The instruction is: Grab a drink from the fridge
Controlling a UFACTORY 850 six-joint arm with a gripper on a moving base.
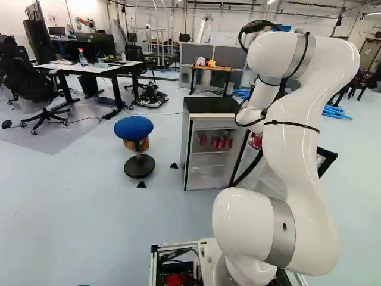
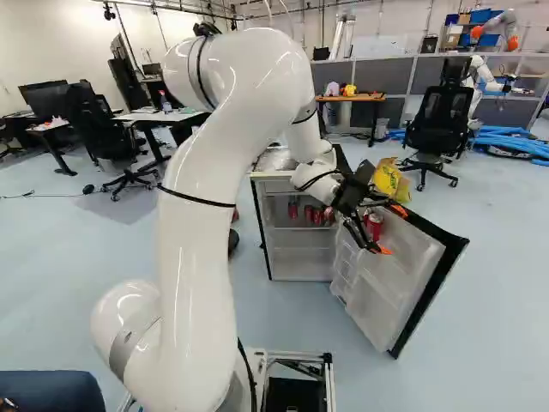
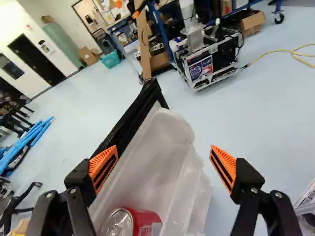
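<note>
1. The tall white jointed arm (image 2: 210,172) reaches ahead from the near side; a careless swing of its elbow or wrist could bump the fridge.
2. The small fridge with a black top (image 1: 209,105) stands open, three or so red cans (image 2: 317,215) on its upper shelf; a leftward drift could catch its front edge.
3. Its white, black-edged door (image 2: 386,279) juts out to the right and near. It can swing on its hinge, so a sideways push would probably carry the target away.
4. The translucent plastic door bin (image 3: 170,132) has raised walls; descending off-centre could land a finger on the rim and jam or crack it.
5. The black gripper with orange pads (image 3: 163,166) is released, its fingers wide apart, holding nothing. Closing now would likely pinch door or bin wall.
6. The red metal drink can (image 3: 142,223) sits in the bin, closer to one finger; uneven contact could tip it.
</note>
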